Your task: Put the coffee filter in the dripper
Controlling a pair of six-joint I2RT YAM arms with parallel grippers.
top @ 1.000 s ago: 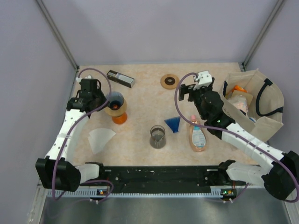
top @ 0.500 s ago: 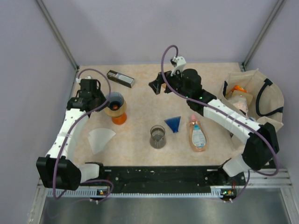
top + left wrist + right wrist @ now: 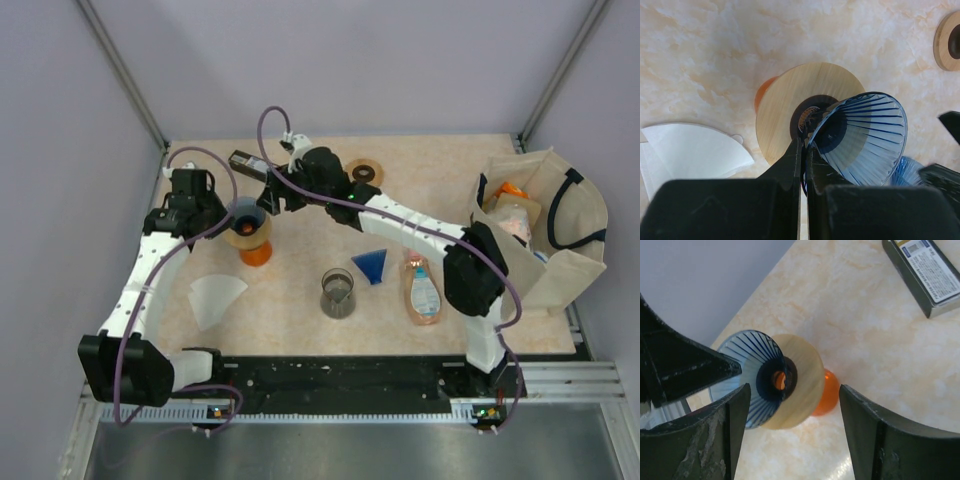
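**A:** What sits around the dripper (image 3: 247,218) on the table (image 3: 300,330)?

**B:** The biggest thing is a cloth bag (image 3: 560,230), well off to the dripper's right.

**A:** And the grippers?

**B:** The left gripper (image 3: 803,145) comes in from the dripper's left and is pinched closed on its blue rim. The right gripper (image 3: 792,395) hangs just right of the dripper and behind it. Its jaws are wide apart, with one finger on either side in the wrist view, gripping nothing.

**A:** Where is the coffee filter?

**B:** The coffee filter (image 3: 215,298) lies flat on the table just in front of the dripper, apart from it. Neither gripper holds it.

**A:** Anything smaller?

**B:** A soap bottle (image 3: 422,290) lies to the dripper's right, and a black box (image 3: 258,168) lies just behind the dripper. A glass beaker (image 3: 338,293) and a small blue cone (image 3: 372,264) sit between the dripper and the bottle.
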